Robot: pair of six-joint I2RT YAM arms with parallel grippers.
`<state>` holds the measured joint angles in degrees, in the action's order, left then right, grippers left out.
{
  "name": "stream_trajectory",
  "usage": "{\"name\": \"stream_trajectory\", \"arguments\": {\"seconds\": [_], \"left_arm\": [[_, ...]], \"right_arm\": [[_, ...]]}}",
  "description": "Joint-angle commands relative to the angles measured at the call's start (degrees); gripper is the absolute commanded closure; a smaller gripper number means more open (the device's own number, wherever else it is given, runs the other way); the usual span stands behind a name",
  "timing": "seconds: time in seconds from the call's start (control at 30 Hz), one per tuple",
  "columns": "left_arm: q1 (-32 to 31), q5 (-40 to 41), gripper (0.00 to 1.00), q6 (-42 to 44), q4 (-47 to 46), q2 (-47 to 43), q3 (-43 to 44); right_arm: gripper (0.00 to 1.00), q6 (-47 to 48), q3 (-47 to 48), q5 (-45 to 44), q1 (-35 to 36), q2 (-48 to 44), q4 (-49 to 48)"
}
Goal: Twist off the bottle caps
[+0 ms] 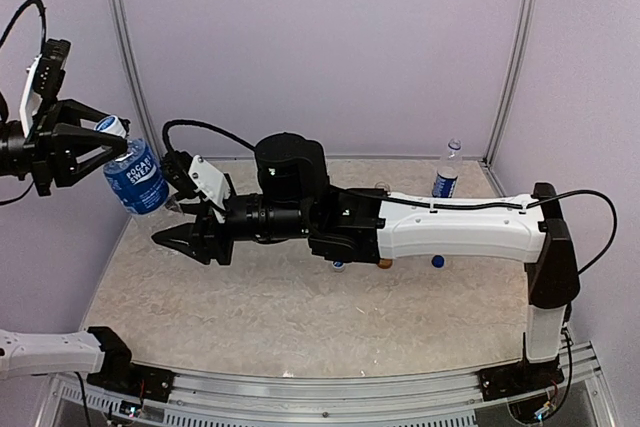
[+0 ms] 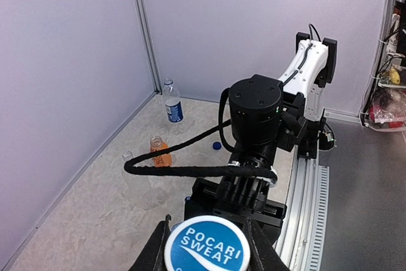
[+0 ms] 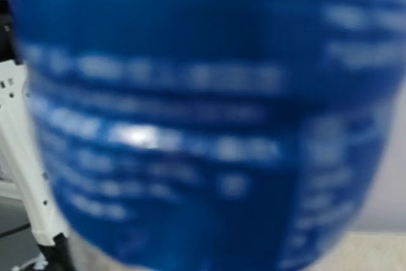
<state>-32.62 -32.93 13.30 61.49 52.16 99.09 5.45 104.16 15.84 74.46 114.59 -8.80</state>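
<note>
My left gripper (image 1: 98, 137) is shut on the blue Pocari Sweat cap (image 2: 206, 249) of a blue-labelled bottle (image 1: 135, 179) and holds it in the air at the far left. Its fingers (image 2: 147, 253) flank the cap. My right gripper (image 1: 172, 225) reaches in from the right, just beside the bottle's lower body, with the jaws apart. The blurred blue label (image 3: 190, 112) fills the right wrist view and hides the fingers. A second blue-labelled bottle (image 1: 446, 177) stands uncapped at the back right and also shows in the left wrist view (image 2: 171, 103).
An orange bottle (image 2: 160, 152) and a clear bottle (image 2: 129, 157) stand on the table, mostly hidden by the right arm (image 1: 450, 227) in the top view. A loose blue cap (image 1: 437, 261) lies near them. Purple walls enclose the table (image 1: 250, 317).
</note>
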Motion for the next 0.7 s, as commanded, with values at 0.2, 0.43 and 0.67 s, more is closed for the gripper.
{"name": "stream_trajectory", "arguments": {"seconds": [0.2,0.43,0.67], "left_arm": [[-0.1,-1.7,0.03,-5.7,-5.3,-1.0,-2.5],[0.6,-5.2,0.01,-5.8,-16.3,-12.6,-22.9],[0.5,-9.2,0.21,-15.2,-26.4,-14.4,-28.1]], "right_arm": [[0.7,-1.2,-2.2,2.8,-0.6,-2.3,-7.1],[0.72,-3.2,-6.4,3.2,-0.6,-4.9,-17.9],[0.73,-4.3,-3.5,4.5,-0.7,-1.5,-19.0]]}}
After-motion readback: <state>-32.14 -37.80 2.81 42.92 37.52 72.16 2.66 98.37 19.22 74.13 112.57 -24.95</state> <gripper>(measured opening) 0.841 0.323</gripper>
